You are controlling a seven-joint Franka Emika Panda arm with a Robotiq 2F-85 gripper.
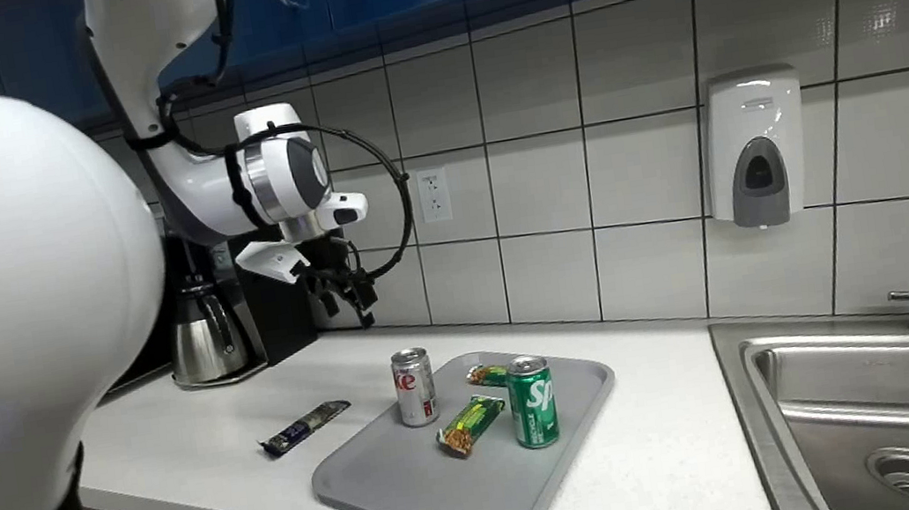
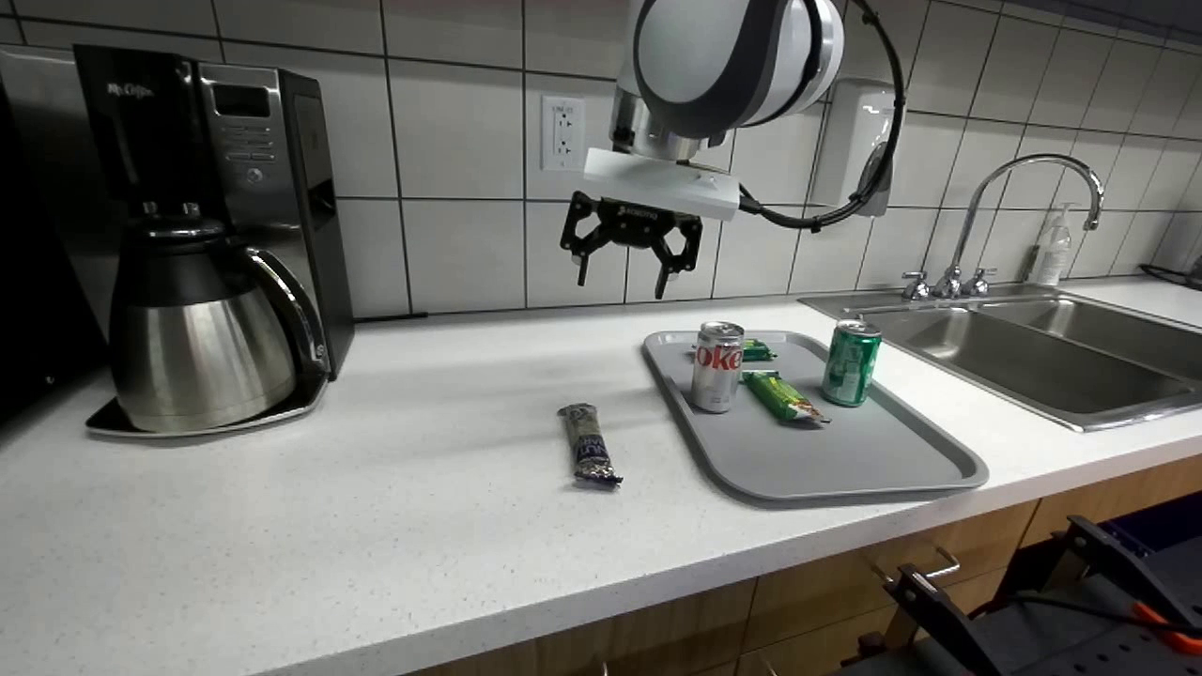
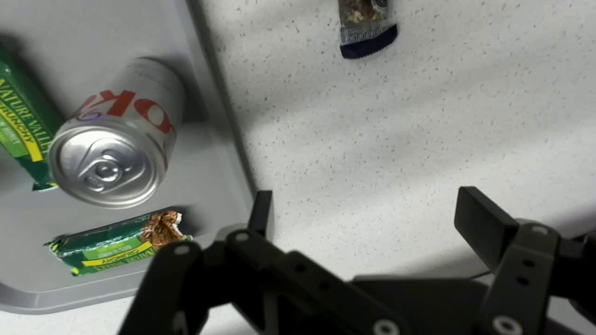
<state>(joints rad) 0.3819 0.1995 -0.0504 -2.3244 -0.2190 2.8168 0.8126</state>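
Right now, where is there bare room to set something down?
The counter has a broad bare patch between the carafe and the dark-wrapped bar. The tray is free at the end by the counter's front edge. Its middle and wall side are crowded: the silver can, green can and two green-wrapped bars sit close together.

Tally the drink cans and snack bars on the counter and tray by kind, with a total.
Cans: 2, a silver can and a green can
Snack bars: 3, a front green bar, a rear green bar and a dark-wrapped bar
Total: 5
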